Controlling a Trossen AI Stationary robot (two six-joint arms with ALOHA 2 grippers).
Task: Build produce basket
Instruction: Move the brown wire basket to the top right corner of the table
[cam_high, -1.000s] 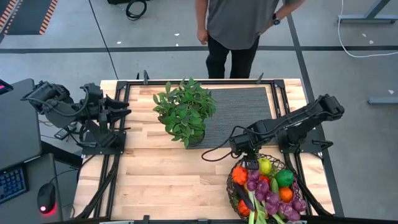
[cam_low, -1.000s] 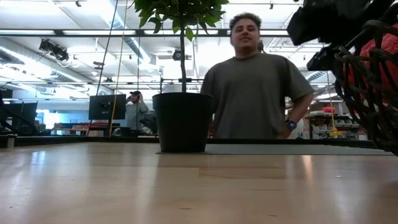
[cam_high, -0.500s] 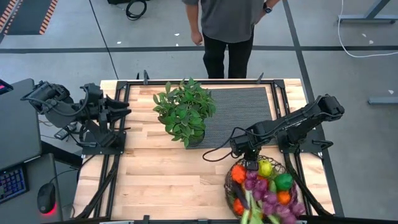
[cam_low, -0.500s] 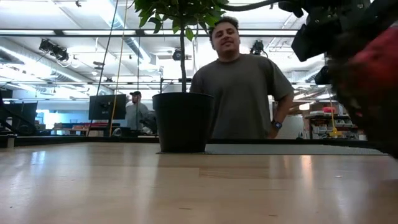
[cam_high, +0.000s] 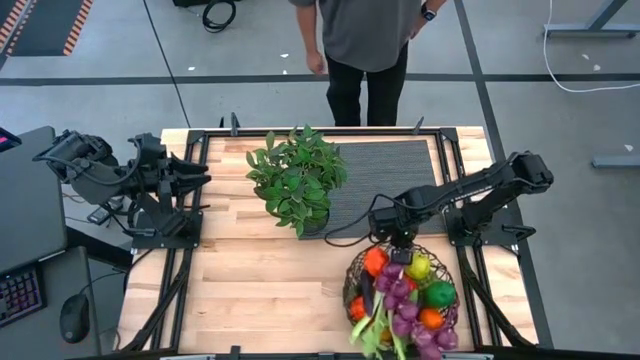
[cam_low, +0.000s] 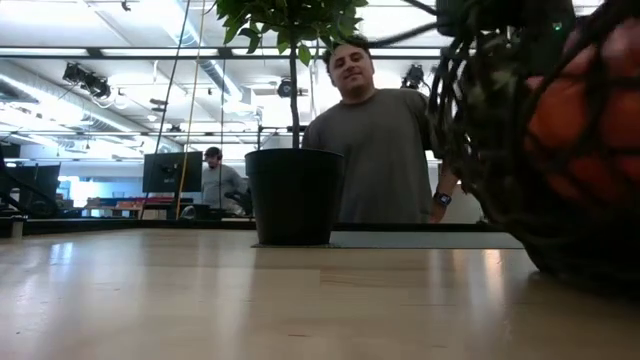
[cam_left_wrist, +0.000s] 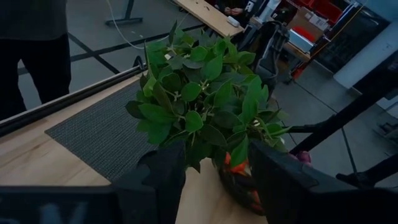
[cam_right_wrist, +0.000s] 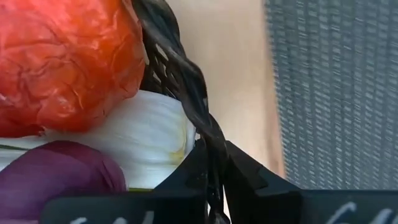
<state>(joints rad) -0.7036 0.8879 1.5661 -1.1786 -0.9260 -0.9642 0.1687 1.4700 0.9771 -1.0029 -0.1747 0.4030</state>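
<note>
The basket (cam_high: 400, 295), dark woven wire, stands near the table's front right. It holds the produce: an orange tomato (cam_high: 375, 262), a lemon (cam_high: 418, 267), a lime (cam_high: 438, 295), purple onions (cam_high: 405, 300) and a leek (cam_high: 375, 330). My right gripper (cam_high: 398, 250) is shut on the basket's far rim. The right wrist view shows the tomato (cam_right_wrist: 62, 56) and the white leek end (cam_right_wrist: 137, 137) just inside the rim. In the low view the basket (cam_low: 540, 130) fills the right side. At the table's left edge my left gripper (cam_left_wrist: 217, 180) hovers open and holds nothing. My right gripper pinches the basket's braided wire rim (cam_right_wrist: 208, 146) between its two fingers, on the basket's far side. The fingers come from above and point almost straight down, one inside the rim and one outside. The basket's bottom rests on the table.
A leafy potted plant (cam_high: 297, 180) stands at the middle far side, on the left end of a black ribbed mat (cam_high: 385, 185). A person (cam_high: 365, 50) stands behind the far edge. Bare wood lies to the left of the basket.
My right gripper has moved toward the table's far edge and a little down. The basket has slid along the table toward the left, staying upright with the produce inside. The person behind the table has shifted.
</note>
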